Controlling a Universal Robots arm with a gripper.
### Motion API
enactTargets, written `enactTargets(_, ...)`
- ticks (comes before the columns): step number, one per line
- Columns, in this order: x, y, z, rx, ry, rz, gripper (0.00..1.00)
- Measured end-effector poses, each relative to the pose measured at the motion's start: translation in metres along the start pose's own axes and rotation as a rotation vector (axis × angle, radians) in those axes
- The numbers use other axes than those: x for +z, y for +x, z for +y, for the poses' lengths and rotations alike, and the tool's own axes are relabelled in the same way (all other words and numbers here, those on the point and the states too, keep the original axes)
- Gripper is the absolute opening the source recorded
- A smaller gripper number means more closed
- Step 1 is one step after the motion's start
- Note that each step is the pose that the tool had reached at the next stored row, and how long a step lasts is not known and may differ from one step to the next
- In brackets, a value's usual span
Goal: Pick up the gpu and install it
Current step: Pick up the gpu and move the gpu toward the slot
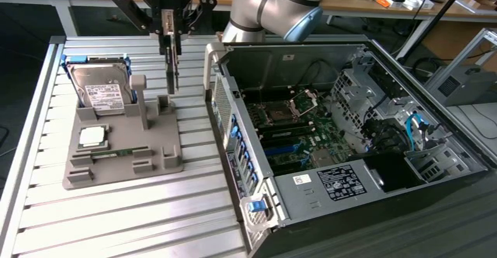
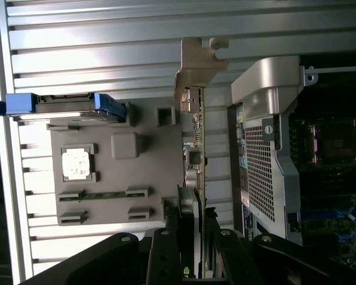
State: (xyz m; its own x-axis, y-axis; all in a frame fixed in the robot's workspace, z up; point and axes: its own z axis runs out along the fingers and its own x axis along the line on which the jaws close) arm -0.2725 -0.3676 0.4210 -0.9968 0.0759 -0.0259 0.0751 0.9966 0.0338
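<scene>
One tool (image 2: pixel 197 219) grips one gpu (image 2: pixel 200 148) above one grey holder (image 2: pixel 151 178).

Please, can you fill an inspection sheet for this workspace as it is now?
Surface: slatted metal table, grey holder on it.
Job's things: gpu held edge-on by the gripper, beside the open computer case.
Clutter: hard drive, processor, memory stick in the holder.
Grippers: hand shut on the gpu.
Cables: blue cables inside the case.
Surroundings: benches with small items behind.
</scene>
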Motion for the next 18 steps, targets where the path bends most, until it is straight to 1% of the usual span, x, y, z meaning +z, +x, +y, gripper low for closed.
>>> enactTargets(11,0.0001,-0.003,0.0002,0.0,0.0024,-0.0002,0.27)
enactTargets(13,0.0003,-0.01,0.0008,0.0,0.0116,-0.0009,0.27)
enactTargets(18,0.0003,-0.011,0.0008,0.0,0.0126,-0.001,0.27)
